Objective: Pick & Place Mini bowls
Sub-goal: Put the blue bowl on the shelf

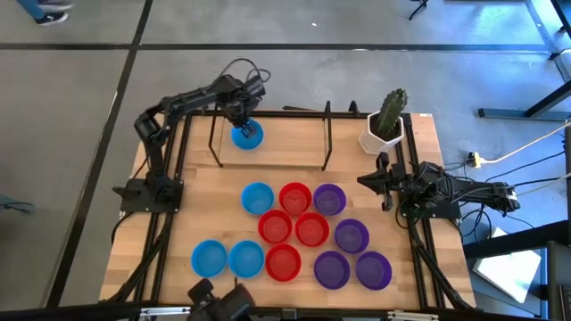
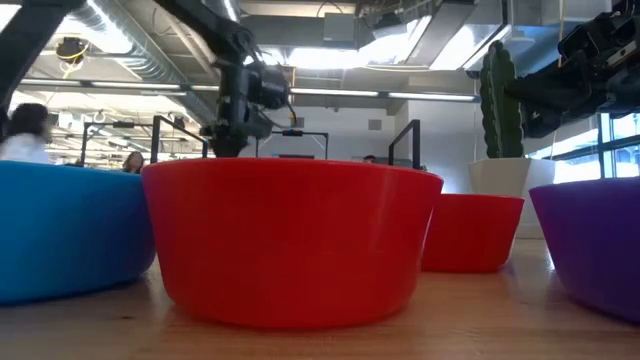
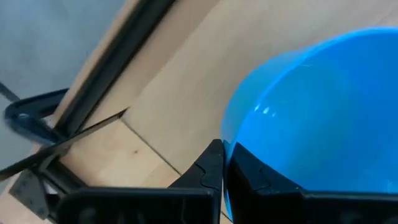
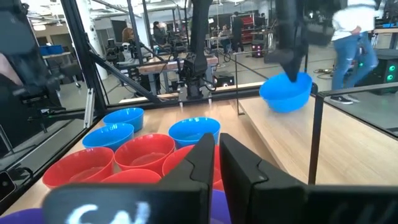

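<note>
We note the left gripper at the far left part of the light wooden table, its fingers pinched onto the rim of one bright blue small round plastic bowl, which it holds tilted; whether the bowl's underside touches the table we cannot tell. In the right wrist view the same bowl shows beyond a thin black upright frame that stands across the table's far part, between this bowl and the far right corner. Toward the near side we count eleven bowls lying rim up, close together. From the left: two blue bowls side by side at the near edge and a third blue bowl farther back; then four red bowls, clustered in the middle; then four purple bowls on the right. At the far right corner stands a white pot with a green cactus, well apart from the bowls. The right gripper waits at the table's right edge, just near of the pot, its fingers nearly together and holding nothing.
</note>
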Tool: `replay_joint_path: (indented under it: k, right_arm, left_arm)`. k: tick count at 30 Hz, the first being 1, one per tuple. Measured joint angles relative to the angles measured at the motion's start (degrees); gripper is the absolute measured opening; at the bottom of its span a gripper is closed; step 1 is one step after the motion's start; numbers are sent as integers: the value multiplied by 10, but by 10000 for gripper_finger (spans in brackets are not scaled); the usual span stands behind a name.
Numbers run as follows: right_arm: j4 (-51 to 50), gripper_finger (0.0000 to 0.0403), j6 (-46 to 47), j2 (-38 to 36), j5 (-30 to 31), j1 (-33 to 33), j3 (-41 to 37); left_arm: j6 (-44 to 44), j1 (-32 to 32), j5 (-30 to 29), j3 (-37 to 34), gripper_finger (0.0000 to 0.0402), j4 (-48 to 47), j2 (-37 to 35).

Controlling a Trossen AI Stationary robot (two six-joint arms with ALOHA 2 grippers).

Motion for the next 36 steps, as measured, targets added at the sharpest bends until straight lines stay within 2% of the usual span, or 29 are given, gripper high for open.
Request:
replay_joint_path:
  k: [4, 11, 19, 25, 36]
  right_arm:
    - [0, 28, -5, 0, 0, 0, 0]
    - [0, 28, -13, 0, 0, 0, 0]
    - [-1, 28, -11, 0, 0, 0, 0]
    - [-1, 28, -11, 0, 0, 0, 0]
    - [-5, 28, -12, 0, 0, 0, 0]
  left_arm:
    - [9, 13, -7, 3, 3, 8, 15]
    - [-32, 34, -17, 2, 3, 13, 12]
    - [-33, 29, -22, 1, 15, 8, 13]
    - [-22, 19, -51, 0, 62, 5, 16]
    - [44, 17, -57, 0, 166, 5, 16]
